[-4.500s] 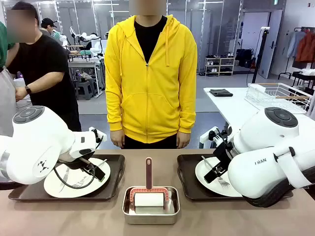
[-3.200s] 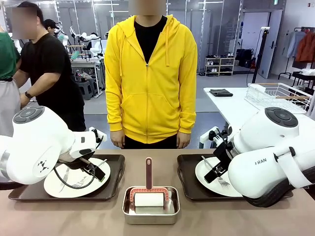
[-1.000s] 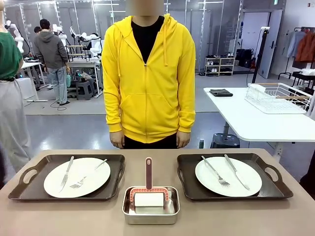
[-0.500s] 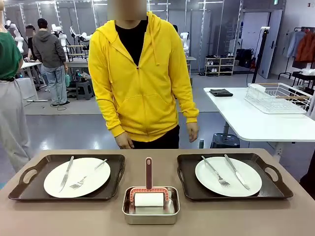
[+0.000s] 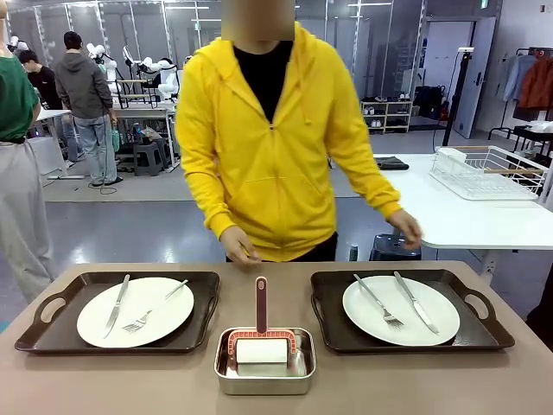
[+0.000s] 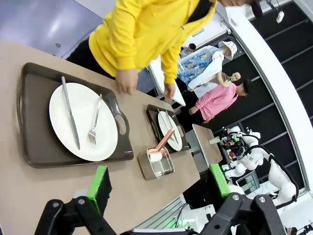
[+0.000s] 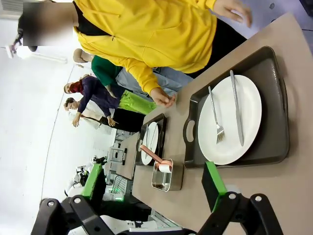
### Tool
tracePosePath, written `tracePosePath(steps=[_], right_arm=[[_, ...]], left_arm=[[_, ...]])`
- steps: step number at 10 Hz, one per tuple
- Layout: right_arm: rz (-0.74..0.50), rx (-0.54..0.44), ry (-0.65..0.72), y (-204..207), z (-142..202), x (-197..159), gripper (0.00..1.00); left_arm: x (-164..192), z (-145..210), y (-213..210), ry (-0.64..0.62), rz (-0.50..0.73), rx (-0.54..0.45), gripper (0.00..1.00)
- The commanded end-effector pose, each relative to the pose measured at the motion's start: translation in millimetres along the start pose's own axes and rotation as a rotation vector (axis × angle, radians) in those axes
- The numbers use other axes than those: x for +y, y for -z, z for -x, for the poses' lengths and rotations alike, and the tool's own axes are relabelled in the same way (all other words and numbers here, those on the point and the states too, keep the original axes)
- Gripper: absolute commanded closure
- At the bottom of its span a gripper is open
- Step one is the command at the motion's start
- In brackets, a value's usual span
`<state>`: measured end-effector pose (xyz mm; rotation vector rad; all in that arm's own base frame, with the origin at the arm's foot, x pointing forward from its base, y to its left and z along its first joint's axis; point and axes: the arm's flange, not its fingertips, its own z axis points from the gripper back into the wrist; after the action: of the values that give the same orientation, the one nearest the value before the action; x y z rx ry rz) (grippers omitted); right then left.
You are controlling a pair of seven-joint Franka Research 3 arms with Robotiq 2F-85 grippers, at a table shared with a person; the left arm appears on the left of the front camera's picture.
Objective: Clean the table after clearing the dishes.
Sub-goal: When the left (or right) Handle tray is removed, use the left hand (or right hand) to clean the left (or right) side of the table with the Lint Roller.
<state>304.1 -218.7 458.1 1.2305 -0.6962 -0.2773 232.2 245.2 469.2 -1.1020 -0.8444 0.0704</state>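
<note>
**Left gripper and right gripper gaping, holding nothing**

Both are hanging over the taupe table, fingers spread wide. The left plate and right plate, each bearing a knife and fork, are lying on brown trays flanking a steel pan holding a lint roller. A person in yellow is leaning over the far edge.

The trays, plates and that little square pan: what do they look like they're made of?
Trays: likely plastic, dark brown, smooth with a soft sheen. Plates: probably ceramic or melamine, glossy white; can't tell which. Pan: metal, likely stainless steel, with bright reflections on its walls.
</note>
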Motion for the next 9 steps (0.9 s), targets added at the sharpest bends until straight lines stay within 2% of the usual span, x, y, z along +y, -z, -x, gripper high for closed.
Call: tracePosePath(steps=[1,9], right_arm=[[-0.008,-0.006,-0.003,-2.9,0.6,2.4,0.0],[-0.008,-0.006,-0.003,-2.9,0.6,2.4,0.0]], left_arm=[[-1.0,-0.3,-4.2,0.003,0.005,-0.007,0.0],[-1.0,-0.3,-4.2,0.003,0.005,-0.007,0.0]])
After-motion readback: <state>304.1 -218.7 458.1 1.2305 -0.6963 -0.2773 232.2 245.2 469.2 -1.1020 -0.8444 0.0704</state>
